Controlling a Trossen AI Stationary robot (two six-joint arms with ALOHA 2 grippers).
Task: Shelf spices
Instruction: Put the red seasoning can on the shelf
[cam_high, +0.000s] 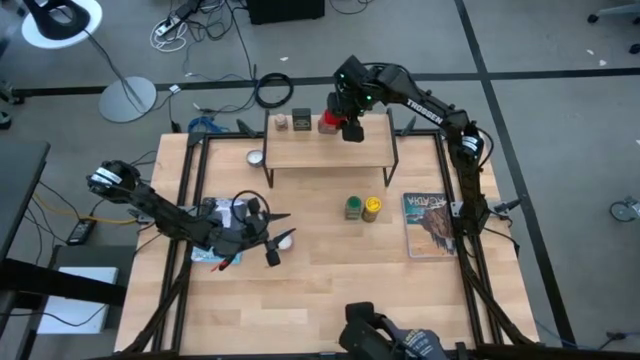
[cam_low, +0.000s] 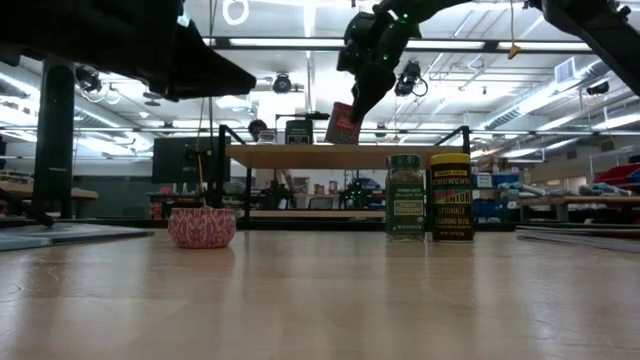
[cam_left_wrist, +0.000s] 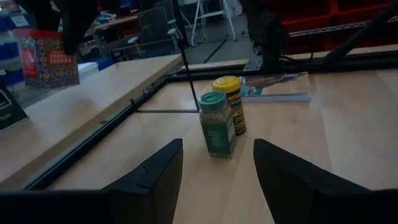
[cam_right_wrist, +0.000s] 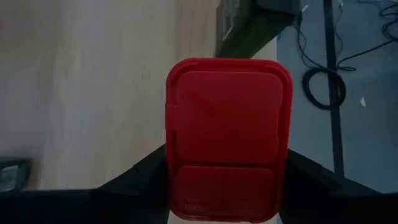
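While the right end effector (cam_high: 350, 128) is clamped on the red boxy tin (cam_high: 328, 123) over the low light-wood shelf (cam_high: 330, 150), beside the black boxy tin (cam_high: 302, 121) and small brownish jar (cam_high: 282, 123), the green-capped jar (cam_high: 353, 208) and yellow jar (cam_high: 372, 208) wait on the surface in front; left end effector (cam_high: 272, 237) sits apart, empty.

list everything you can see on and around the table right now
red tin: 1, red, held over the back of the shelf, tilted
shelf: 1, light wood on black legs, back of the table
black tin: 1, dark, on the shelf
small jar: 1, brownish, on the shelf beside the black tin
green-capped jar: 1, green, on the table in front of the shelf
yellow jar: 1, yellow, next to the green-capped jar
book: 1, table's right side
right tool: shut on the red tin
left tool: open, high over the table's left, facing the jars
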